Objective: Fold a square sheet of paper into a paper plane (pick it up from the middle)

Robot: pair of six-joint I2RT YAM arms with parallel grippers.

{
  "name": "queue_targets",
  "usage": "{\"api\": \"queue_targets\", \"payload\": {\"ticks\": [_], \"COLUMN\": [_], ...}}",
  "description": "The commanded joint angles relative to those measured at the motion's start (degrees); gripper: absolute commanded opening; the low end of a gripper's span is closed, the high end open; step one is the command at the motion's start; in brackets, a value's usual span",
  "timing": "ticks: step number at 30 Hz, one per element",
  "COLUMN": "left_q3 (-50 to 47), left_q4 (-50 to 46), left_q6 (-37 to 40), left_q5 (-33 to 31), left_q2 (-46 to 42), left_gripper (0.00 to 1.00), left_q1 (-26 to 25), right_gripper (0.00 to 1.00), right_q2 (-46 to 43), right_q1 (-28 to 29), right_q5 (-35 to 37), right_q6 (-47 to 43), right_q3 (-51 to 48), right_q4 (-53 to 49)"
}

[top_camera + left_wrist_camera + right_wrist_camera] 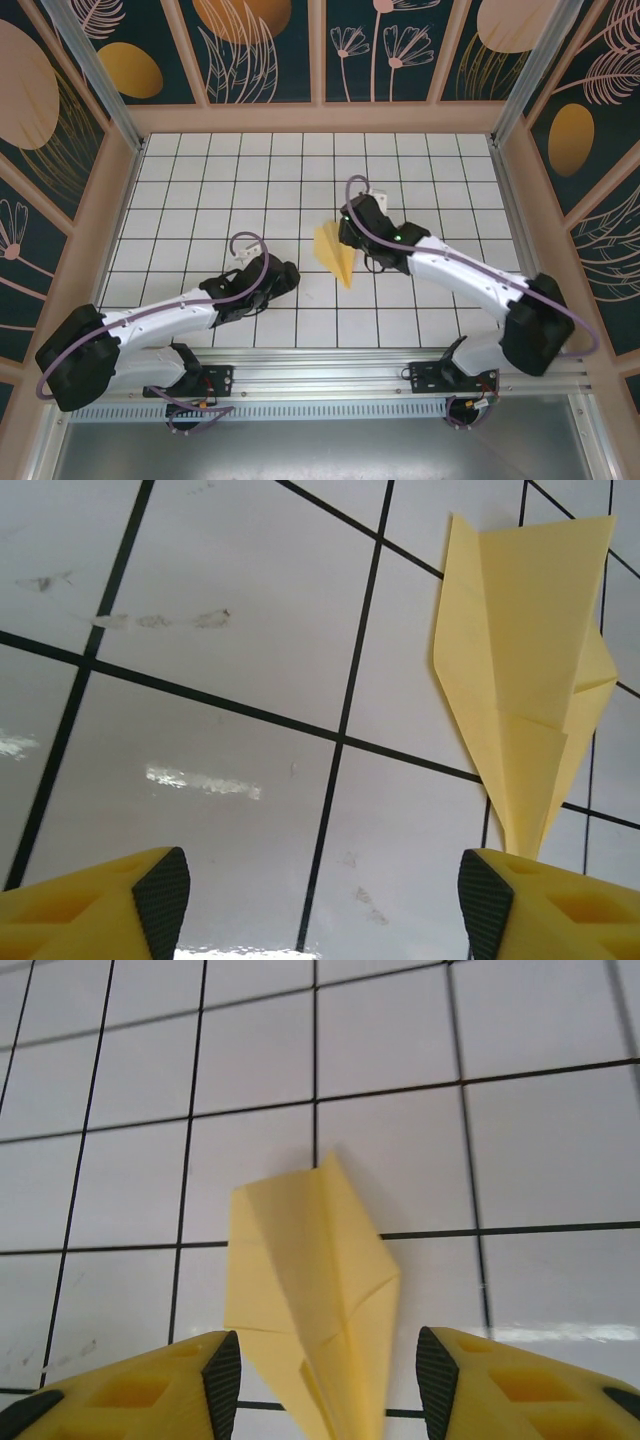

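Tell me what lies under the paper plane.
The paper plane lies on the white gridded table; tiles and black lines show round it. The patch directly beneath is covered by the yellow paper, so nothing there can be checked.

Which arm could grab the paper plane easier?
Probably the right arm. The right tool is open with the plane lying between its fingers. The left tool is open too, but the plane sits off to its side.

Bright even light, glare streaks on glossy tiles (205, 782)
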Motion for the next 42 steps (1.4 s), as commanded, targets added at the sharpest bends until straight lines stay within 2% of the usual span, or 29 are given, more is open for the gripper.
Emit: {"api": "queue_targets", "payload": {"ticks": [1,4,7,8,11,17,18,23,26,29,33,37,39,41,42], "left_q3": [1.3,1.4,1.3,1.0,0.4,-1.2,-1.3,-2.9,-3.2,-2.8,-2.6,-3.8,-5.9,-7.4,-8.4], "left_q4": [-3.6,-5.4,-7.6,-7.9,-9.3,-10.7,-11.1,-10.8,-9.2,-5.6,-1.1,4.4,9.6,14.2,17.4], "left_q6": [3.0,4.3,4.9,5.3,6.6,10.0,10.6,14.8,18.9,24.6,30.3,35.5,38.7,41.7,44.0], "left_q5": [-4.9,-8.9,-13.1,-14.4,-17.3,-22.8,-23.6,-27.5,-29.8,-30.6,-33.5,-35.6,-35.3,-34.7,-35.0], "left_q2": [-2.4,-5.0,-8.0,-9.1,-11.9,-16.4,-16.9,-19.7,-20.4,-19.5,-16.6,-14.5,-14.6,-14.5,-14.3], "left_gripper": [0.78,0.85,0.98,0.99,0.98,0.99,0.99,0.98,0.99,0.99,0.98,0.99,0.99,0.99,0.98], "left_q1": [-0.1,0.0,0.1,0.2,1.0,4.0,4.5,8.4,10.5,13.6,17.6,21.6,23.6,25.7,26.5], "right_gripper": [0.55,0.62,0.69,0.72,0.93,0.94,0.94,0.94,0.94,0.92,0.92,0.87,0.9,0.91,0.91], "right_q2": [-7.9,-15.0,-20.1,-21.2,-23.0,-22.8,-22.6,-20.2,-15.3,-9.1,-1.1,4.0,5.8,11.9,11.1], "right_q1": [-0.2,-2.3,-7.3,-9.4,-17.2,-27.4,-28.9,-37.1,-40.4,-41.6,-42.5,-43.2,-44.8,-46.9,-47.1], "right_q5": [11.3,16.5,18.6,19.2,20.6,21.4,20.0,4.0,-1.3,-4.2,-11.6,-16.6,-20.8,-20.7,-21.1], "right_q6": [0.0,-0.7,-2.9,-3.4,-4.9,-20.0,-21.3,-28.8,-30.2,-30.9,-32.3,-37.8,-38.9,-36.4,-36.1], "right_q3": [-5.0,-9.9,-15.3,-16.8,-21.5,-33.6,-35.4,-44.7,-48.5,-45.7,-44.1,-39.8,-45.0,-49.6,-48.5], "right_q4": [1.6,2.9,5.0,5.2,7.4,27.1,30.6,52.2,65.1,68.4,80.3,79.6,91.6,106.6,102.5]}}
